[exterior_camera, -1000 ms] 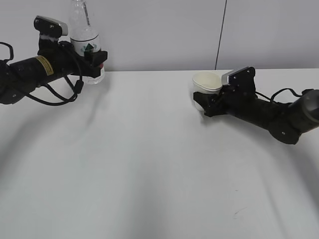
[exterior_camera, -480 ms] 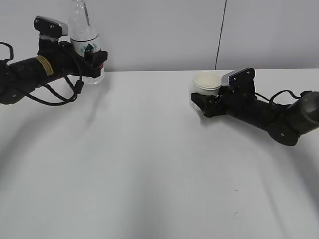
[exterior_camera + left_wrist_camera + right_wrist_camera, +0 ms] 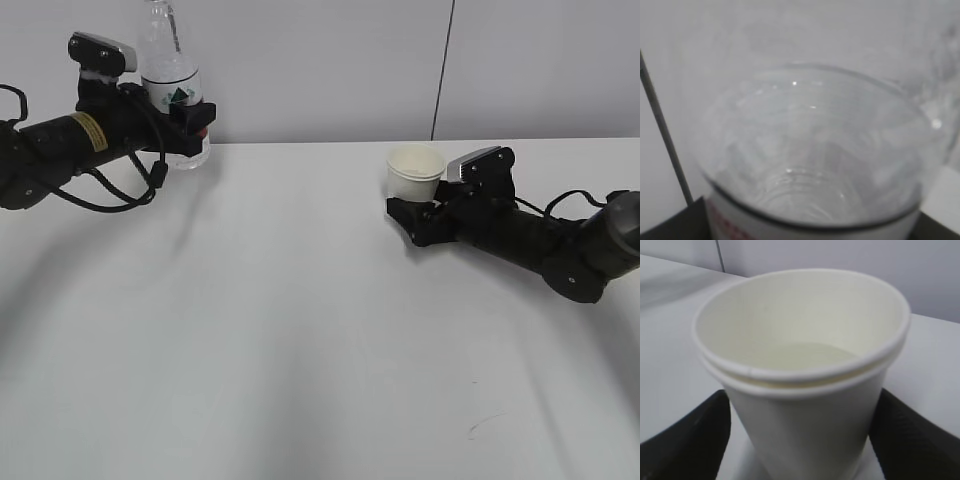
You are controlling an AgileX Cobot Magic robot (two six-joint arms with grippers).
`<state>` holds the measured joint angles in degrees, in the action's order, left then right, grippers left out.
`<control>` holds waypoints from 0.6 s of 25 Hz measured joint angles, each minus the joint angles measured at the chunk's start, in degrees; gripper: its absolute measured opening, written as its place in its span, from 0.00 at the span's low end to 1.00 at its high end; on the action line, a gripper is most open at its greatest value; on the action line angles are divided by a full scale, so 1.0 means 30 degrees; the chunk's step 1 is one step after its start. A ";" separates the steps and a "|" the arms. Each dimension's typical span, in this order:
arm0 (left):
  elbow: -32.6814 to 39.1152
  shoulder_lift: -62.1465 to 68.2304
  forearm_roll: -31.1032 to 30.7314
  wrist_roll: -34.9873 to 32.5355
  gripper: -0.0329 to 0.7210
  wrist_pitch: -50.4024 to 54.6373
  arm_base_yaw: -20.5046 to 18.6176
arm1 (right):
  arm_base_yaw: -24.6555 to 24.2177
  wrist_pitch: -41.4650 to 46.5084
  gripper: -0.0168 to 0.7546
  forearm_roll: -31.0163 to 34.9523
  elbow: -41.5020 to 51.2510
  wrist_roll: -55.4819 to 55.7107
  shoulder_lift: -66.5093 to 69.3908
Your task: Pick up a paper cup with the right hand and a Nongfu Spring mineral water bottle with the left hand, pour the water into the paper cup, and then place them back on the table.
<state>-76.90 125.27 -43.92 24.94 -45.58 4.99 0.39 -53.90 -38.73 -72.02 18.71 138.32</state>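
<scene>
The paper cup stands upright on the white table at the right; in the right wrist view it shows a doubled rim. My right gripper lies low at the cup's base, with its black fingers open wide on both sides of the cup. The Nongfu Spring bottle stands upright at the far left back, its base at table level. My left gripper is shut around its labelled middle. The left wrist view is filled by the blurred clear bottle, capless neck not visible there.
A grey wall runs behind the table, with a thin black vertical line on it. A faint scuff mark lies near the front right. Black cables hang from the left arm.
My right arm has sunk lower and the cup has gone from tilted and raised to upright on the table. The left arm and bottle have not moved.
</scene>
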 joint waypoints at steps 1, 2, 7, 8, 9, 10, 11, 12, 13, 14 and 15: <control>0.0000 0.0000 0.0000 0.0000 0.57 0.0000 0.0000 | -0.0029 -0.0043 0.84 0.0000 0.0093 0.0036 0.0000; 0.0000 0.0000 0.0000 0.0000 0.57 0.0000 0.0000 | -0.0076 -0.0043 0.84 0.0000 0.0232 0.0036 0.0000; 0.0000 0.0000 0.0000 0.0000 0.57 0.0000 0.0000 | -0.0440 -0.0494 0.84 0.0084 0.0898 0.0036 -0.0081; 0.0000 0.0000 0.0000 0.0000 0.57 0.0000 0.0000 | -0.0484 -0.0707 0.84 0.0060 0.1062 0.0036 -0.0106; 0.0000 0.0000 0.0000 0.0000 0.57 0.0000 0.0000 | -0.0560 -0.0857 0.84 0.0060 0.1253 0.0036 -0.0223; 0.0000 0.0000 0.0000 0.0000 0.57 0.0000 0.0000 | -0.0648 -0.0936 0.84 0.0060 0.1431 0.0036 -0.0330; 0.0000 0.0000 0.0000 0.0000 0.57 0.0000 0.0000 | -0.0654 -0.1092 0.84 0.0099 0.1608 0.0036 -0.0465; 0.0000 0.0000 0.0000 0.0000 0.57 0.0000 0.0000 | -0.0723 -0.1178 0.84 0.0099 0.1896 0.0036 -0.0657; 0.0000 0.0000 0.0000 0.0000 0.57 0.0000 0.0000 | -0.0766 -0.1323 0.84 0.0099 0.2176 0.0036 -0.0801; 0.0000 0.0000 0.0000 0.0000 0.57 0.0000 0.0000 | -0.0805 -0.1508 0.84 0.0099 0.2440 0.0036 -0.0969; 0.0000 0.0000 0.0000 0.0035 0.57 0.0000 0.0000 | -0.0843 -0.1658 0.84 0.0099 0.2791 0.0036 -0.1259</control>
<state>-76.90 125.27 -43.92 25.05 -45.58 4.99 -2.13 -58.87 -38.44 -63.65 18.82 134.54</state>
